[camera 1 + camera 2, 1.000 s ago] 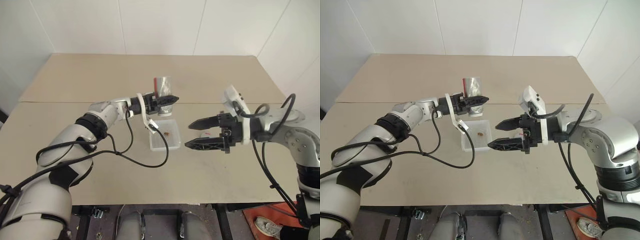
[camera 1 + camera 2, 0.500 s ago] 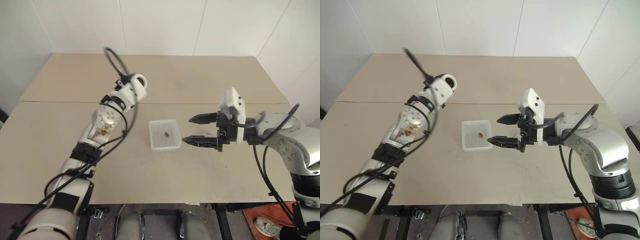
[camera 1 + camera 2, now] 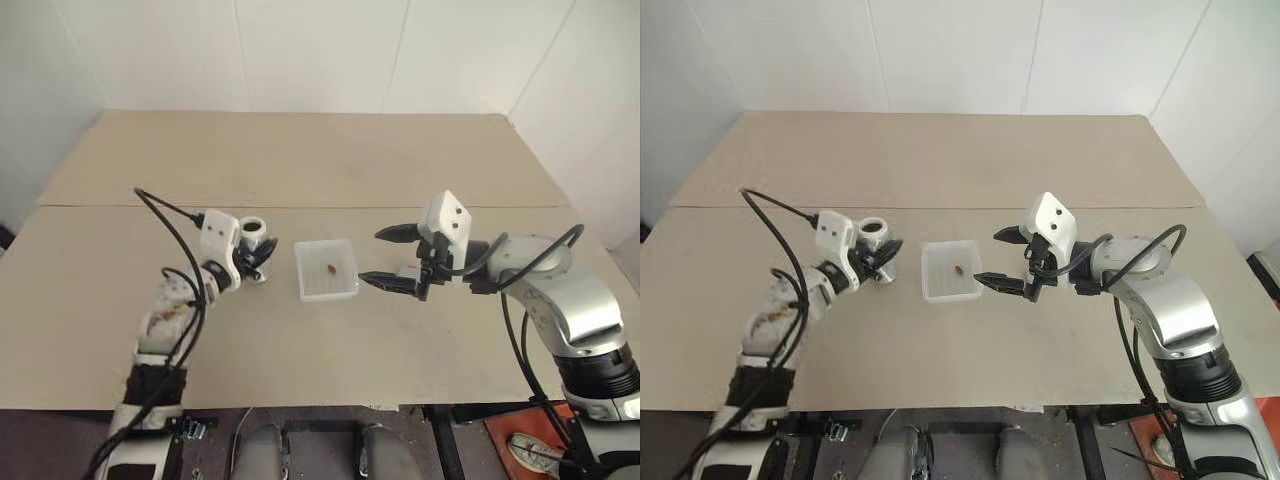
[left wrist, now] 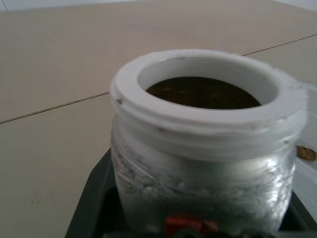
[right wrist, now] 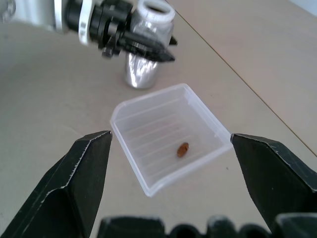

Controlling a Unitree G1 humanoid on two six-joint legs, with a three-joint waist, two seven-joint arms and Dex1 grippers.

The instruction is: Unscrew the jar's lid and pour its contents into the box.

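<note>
Brown bean (image 5: 183, 148) already lies in the box (image 3: 303, 285); left gripper (image 3: 880, 262) clamps the lidless jar (image 3: 873, 236) upright on the table, right gripper (image 3: 388, 256) gapes empty

Bare table (image 3: 300, 160) beyond jar (image 3: 254, 234), box and lid.

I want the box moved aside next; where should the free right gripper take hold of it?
Grip one thin side wall of the box, probably the near one facing the open right gripper, one finger inside, one outside. The tray is shallow and looks too wide to span; stay off the bean.
</note>
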